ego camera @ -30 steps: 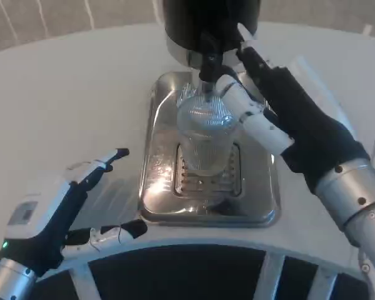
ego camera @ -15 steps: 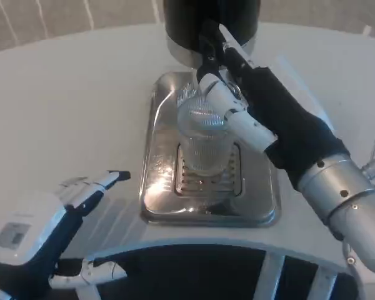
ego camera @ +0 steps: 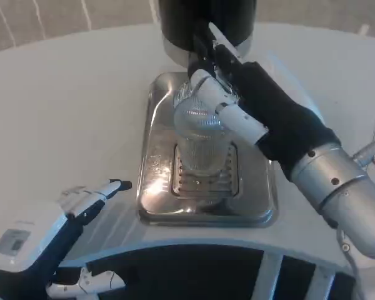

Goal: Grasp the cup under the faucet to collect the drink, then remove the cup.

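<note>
A: Dispenser [ego camera: 206, 22], tray [ego camera: 262, 206]?
B: Sitting unmoved; right hand [ego camera: 256, 115] is shifting leftward, reaching up at the faucet, grip unclear.
A: Cup [ego camera: 203, 137]?
B: Standing under the faucet, collecting probably starting. Left hand [ego camera: 56, 234] is withdrawing, fingers apart, holding nothing.

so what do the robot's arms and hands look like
Both forearms are silver metal cylinders with small screws. The right hand has a black body and white finger segments with black tips. The left hand has a white back bearing a small grey label, and black-tipped white fingers.
</note>
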Controlling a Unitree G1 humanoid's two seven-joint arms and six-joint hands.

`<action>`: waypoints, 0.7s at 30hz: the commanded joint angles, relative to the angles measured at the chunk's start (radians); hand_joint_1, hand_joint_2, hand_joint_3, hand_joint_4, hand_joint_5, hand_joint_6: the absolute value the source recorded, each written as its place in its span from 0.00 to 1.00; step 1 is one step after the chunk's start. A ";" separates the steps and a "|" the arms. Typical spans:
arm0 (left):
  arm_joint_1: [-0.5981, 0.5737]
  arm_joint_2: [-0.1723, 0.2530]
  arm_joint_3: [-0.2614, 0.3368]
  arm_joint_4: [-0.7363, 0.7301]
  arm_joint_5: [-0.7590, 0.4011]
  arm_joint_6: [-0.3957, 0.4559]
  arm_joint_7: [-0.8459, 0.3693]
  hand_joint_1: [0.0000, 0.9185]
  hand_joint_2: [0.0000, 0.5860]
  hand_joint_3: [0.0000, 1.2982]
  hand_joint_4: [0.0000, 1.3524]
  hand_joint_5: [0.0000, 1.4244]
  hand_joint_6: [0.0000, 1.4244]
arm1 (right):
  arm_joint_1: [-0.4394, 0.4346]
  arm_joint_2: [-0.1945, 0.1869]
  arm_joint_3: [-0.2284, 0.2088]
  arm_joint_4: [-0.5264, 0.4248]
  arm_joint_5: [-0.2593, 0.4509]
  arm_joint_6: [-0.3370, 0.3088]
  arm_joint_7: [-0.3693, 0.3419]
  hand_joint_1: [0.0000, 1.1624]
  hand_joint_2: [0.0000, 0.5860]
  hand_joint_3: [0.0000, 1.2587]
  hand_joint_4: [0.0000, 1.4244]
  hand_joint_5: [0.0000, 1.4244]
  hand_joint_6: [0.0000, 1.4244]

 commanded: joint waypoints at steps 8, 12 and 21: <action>0.024 0.014 0.038 0.000 -0.019 0.009 -0.023 0.14 0.11 0.14 0.08 0.12 0.13 | -0.040 -0.069 0.077 0.013 0.030 0.032 0.064 0.00 0.90 0.00 0.00 0.00 0.00; 0.026 0.014 0.041 0.001 -0.022 0.009 -0.026 0.14 0.11 0.14 0.08 0.12 0.13 | -0.051 -0.101 0.105 0.011 0.025 0.037 0.081 0.00 0.91 0.00 0.00 0.00 0.00; 0.025 0.014 0.043 0.010 -0.033 0.011 -0.032 0.14 0.11 0.14 0.08 0.12 0.13 | -0.107 -0.181 0.192 0.024 -0.009 0.048 0.147 0.00 0.87 0.00 0.00 0.00 0.00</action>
